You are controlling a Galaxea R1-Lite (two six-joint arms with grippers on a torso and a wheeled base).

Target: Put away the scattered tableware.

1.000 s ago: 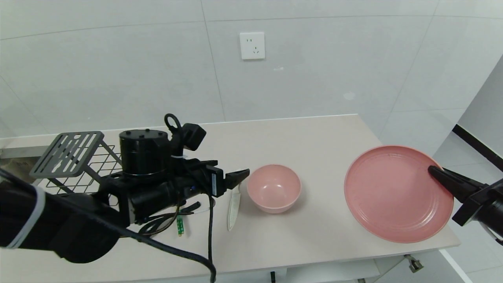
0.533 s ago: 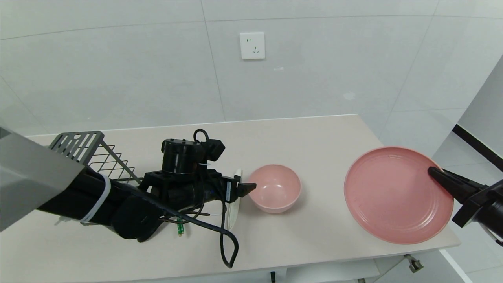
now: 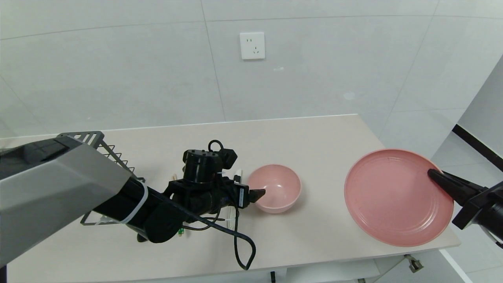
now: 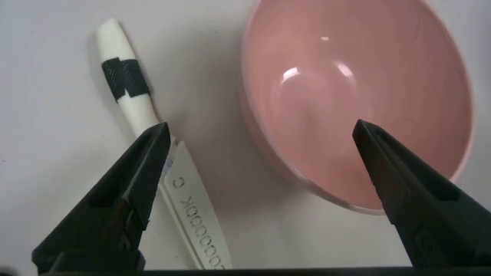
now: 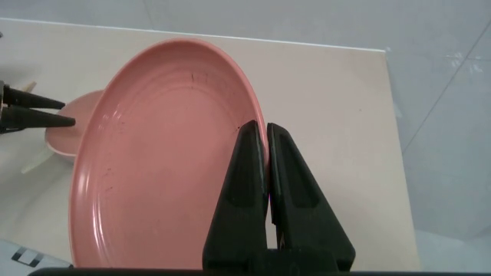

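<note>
A pink bowl [image 3: 279, 189] stands upright mid-table. My left gripper [image 3: 257, 193] is at its left rim, open; in the left wrist view [image 4: 261, 146] one finger is over the bowl [image 4: 360, 92] and the other over a white knife [image 4: 134, 96] lying just beside it. The knife [image 3: 237, 174] is mostly hidden under the arm. A large pink plate [image 3: 395, 196] is tilted over the table's right edge, with my right gripper [image 3: 433, 173] shut on its right rim. The wrist view shows the fingers [image 5: 247, 165] pinching the plate [image 5: 153, 161].
A black wire dish rack [image 3: 92, 138] stands at the table's left, partly behind my left arm. A small green-marked utensil [image 3: 180, 232] lies under the arm. The table edge [image 3: 448, 245] runs just below the plate. A wall outlet [image 3: 252, 45] is behind.
My left arm has stretched to the right, bringing its open gripper from beside the knife to the bowl's left rim. The plate and right gripper have barely moved.
</note>
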